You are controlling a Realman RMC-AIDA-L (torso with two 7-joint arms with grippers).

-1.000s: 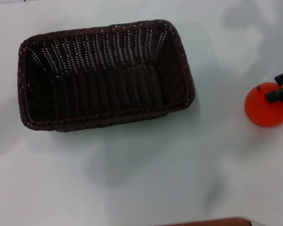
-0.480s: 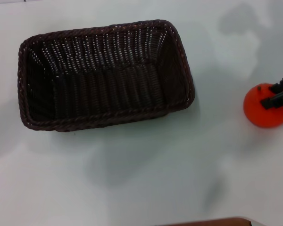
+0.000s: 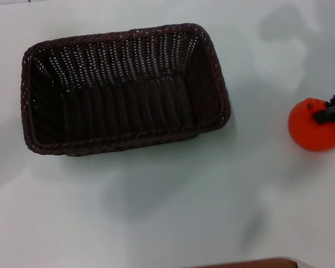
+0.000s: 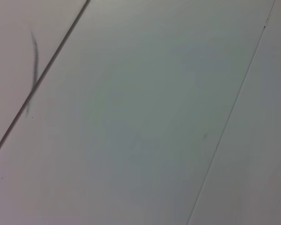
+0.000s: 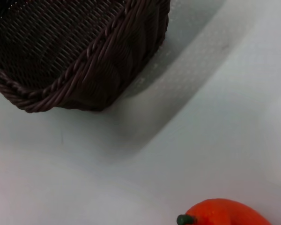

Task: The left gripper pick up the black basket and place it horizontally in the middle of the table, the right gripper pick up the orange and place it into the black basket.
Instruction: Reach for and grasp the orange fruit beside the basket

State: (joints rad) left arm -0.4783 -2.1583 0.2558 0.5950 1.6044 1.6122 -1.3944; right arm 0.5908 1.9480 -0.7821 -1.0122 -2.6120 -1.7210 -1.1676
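the small round bright orange-red fruit, the orange (image 3: 315,125), sat on the plain flat white table (image 3: 173,206) at the far right of the head view, well apart from the basket. its tiny dark stem showed on top, and the right wrist view caught the same fruit (image 5: 227,214) with its green-dark stem nub.

the right gripper (image 3: 334,108), visible only as small black finger pieces, lay over the upper right part of the orange at the frame edge. so little of it was in view that whether its fingers were apart or clamped on the fruit could not be told; it seemed to touch the fruit, but that was uncertain.

the large rectangular, very dark brown-black woven wicker basket (image 3: 123,89) stood upright on the table in the left and centre of the head view, its long side running roughly across, slightly tilted. its braided rim and a rounded corner (image 5: 84,56) appeared in the right wrist view, with bare table between it and the orange.

the left gripper was not seen; the left wrist view showed only pale table surface (image 4: 140,117) with thin dark lines.
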